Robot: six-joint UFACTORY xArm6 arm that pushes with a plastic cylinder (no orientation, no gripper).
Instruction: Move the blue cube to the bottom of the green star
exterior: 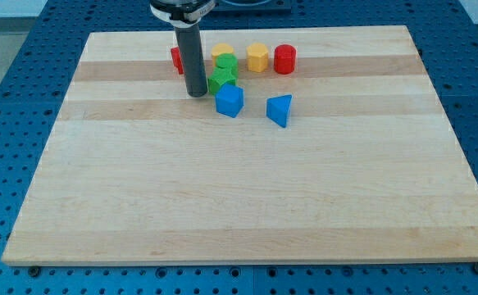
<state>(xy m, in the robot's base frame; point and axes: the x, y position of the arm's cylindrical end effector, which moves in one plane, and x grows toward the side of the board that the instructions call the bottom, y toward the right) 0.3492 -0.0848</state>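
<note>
Dark rod [191,57] descending upright from the surface's top edge, left of centre; my tip [196,94] rests on the surface.

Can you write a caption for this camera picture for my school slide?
My tip rests left of the blue cube, which sits just below the green star.

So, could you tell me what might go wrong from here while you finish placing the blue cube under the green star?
1. My tip sits just to the view's left of the green star, so a push toward the view's right could shove the star instead of the blue cube.
2. The star is packed against the green block and yellow block above it; moving it may scatter them.
3. The blue triangular block lies to the cube's right; overshooting could knock it.
</note>
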